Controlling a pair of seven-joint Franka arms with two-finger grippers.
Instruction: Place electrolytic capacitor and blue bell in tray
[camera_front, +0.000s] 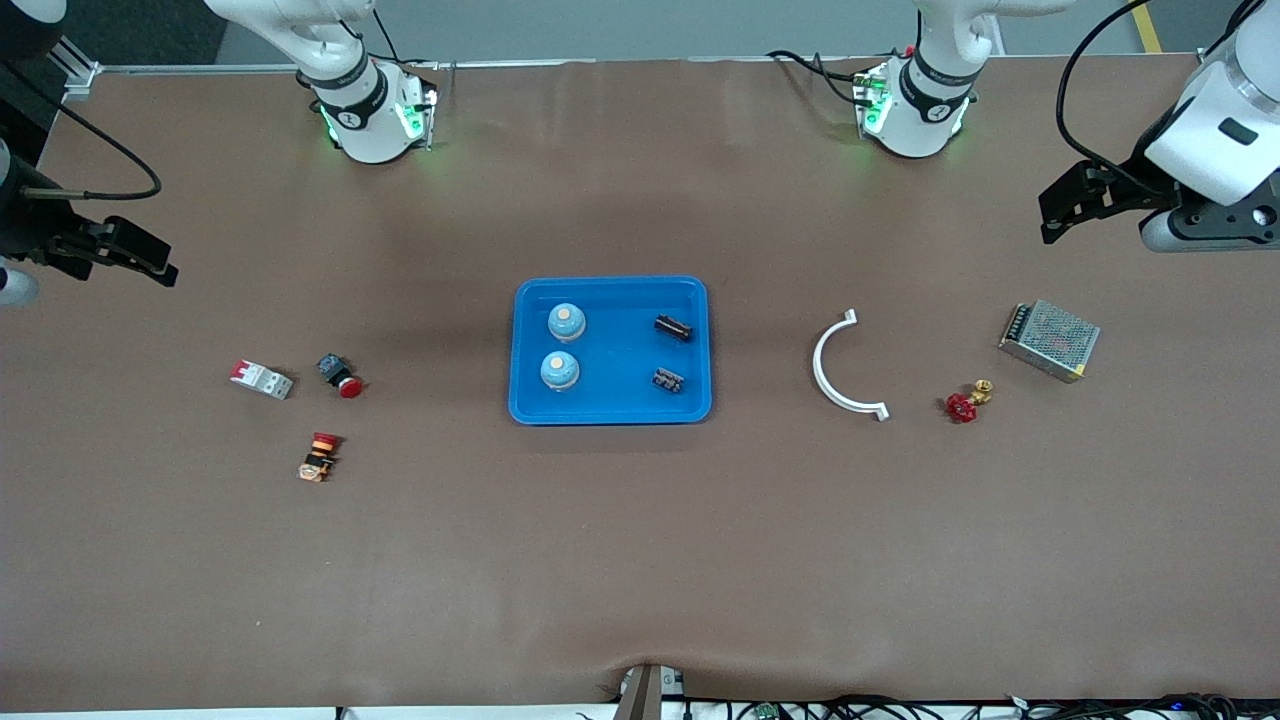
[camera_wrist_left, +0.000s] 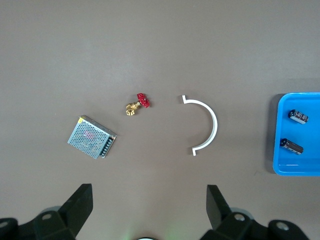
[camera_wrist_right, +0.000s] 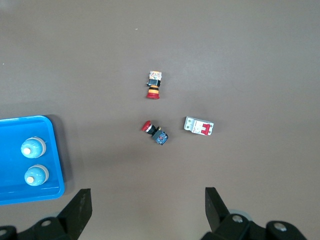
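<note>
Sitting already inside the blue tray (camera_front: 610, 287) are all four task pieces: two blue bells (camera_front: 566, 322) toward the right arm's end, one nearer the front camera (camera_front: 560, 371) than the other, and two electrolytic capacitors (camera_front: 673, 327) toward the left arm's end, again one nearer (camera_front: 668, 380). By the look of it, the placing is done.

Bells look like small domed shells, light and rigid, probably smooth enough to slip; pinching low across the dome would be my call. They stand upright, pale buttons facing up. Capacitors are little dark cylinders lying on their sides, light, stiff, apt to roll; take them across the barrel. Their long axes run roughly along the tray's length, the one nearest the robots slightly skewed.

Outward now: a white curved bracket (camera_front: 832, 371), a red-handled brass valve (camera_front: 965, 403) and a metal power supply (camera_front: 1049, 340) toward the left arm's end; a circuit breaker (camera_front: 262, 379) and two red pushbuttons (camera_front: 340, 377) (camera_front: 320, 456) toward the right arm's.

Left gripper (camera_wrist_left: 149, 202) hangs over bare table near the power supply, fingers spread, nothing held. Right gripper (camera_wrist_right: 148, 205) hangs over its end, likewise wide and empty.
</note>
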